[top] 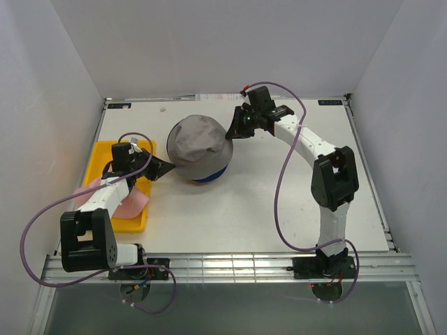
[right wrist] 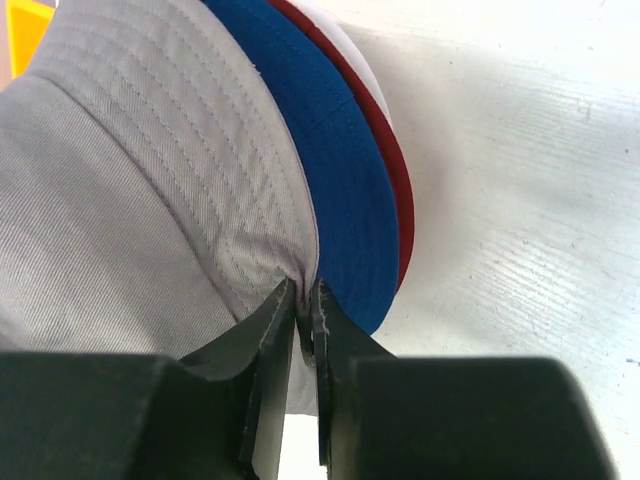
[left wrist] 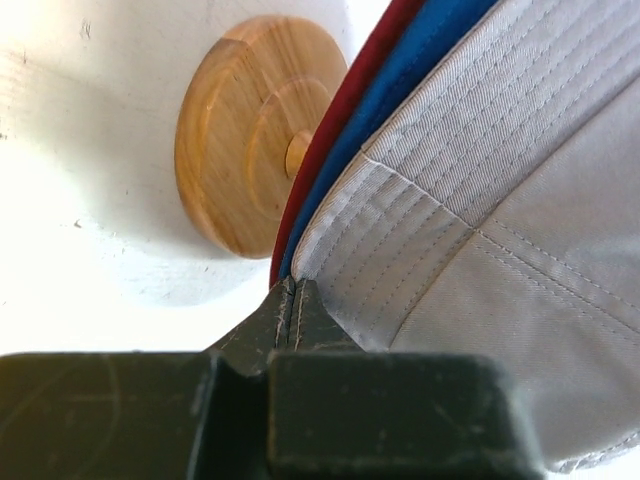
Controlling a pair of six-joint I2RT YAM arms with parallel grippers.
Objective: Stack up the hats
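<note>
White table: left end effector and right end effector each pinch grey hat brim.

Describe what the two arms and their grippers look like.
The left arm and the right arm share one design: white links, black joint housings and black bases. A purple cable loops along each. The left gripper and the right gripper are black, with tapered, wedge-shaped jaws. A green light glows on the right wrist.

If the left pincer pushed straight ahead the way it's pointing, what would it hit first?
The grey hat: its brim sits right at the shut tips of the left pincer, apparently touching, with the blue hat just beneath.
</note>
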